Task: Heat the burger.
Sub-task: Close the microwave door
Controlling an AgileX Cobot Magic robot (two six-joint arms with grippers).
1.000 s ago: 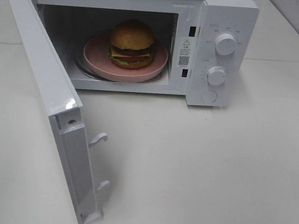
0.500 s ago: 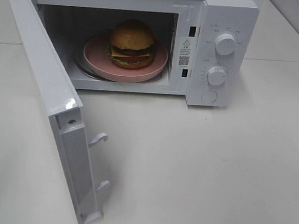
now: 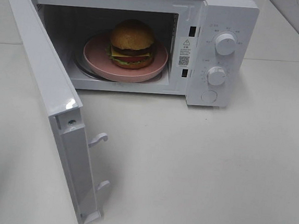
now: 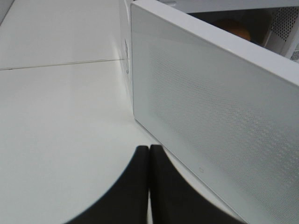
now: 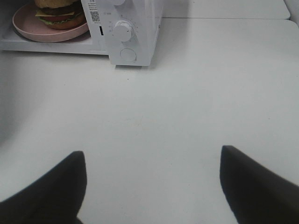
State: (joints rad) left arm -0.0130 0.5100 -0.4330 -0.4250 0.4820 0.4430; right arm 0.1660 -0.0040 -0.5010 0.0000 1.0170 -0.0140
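The burger [image 3: 132,43] sits on a round pink plate [image 3: 96,60] inside the white microwave [image 3: 231,14], whose door [image 3: 52,88] hangs wide open to the left. The right wrist view catches the burger [image 5: 58,13] at the cavity's edge. My left gripper [image 4: 149,154] is shut with nothing in it, hovering over the table just outside the door's outer face [image 4: 219,116]. My right gripper [image 5: 153,158] is open and empty, well back from the microwave's front. Neither gripper shows in the high view.
Two knobs [image 3: 225,43] and a round button [image 3: 209,96] sit on the microwave's right panel. Two latch hooks [image 3: 99,137] stick out of the door's edge. The white tabletop [image 3: 202,169] spreads in front and to the right.
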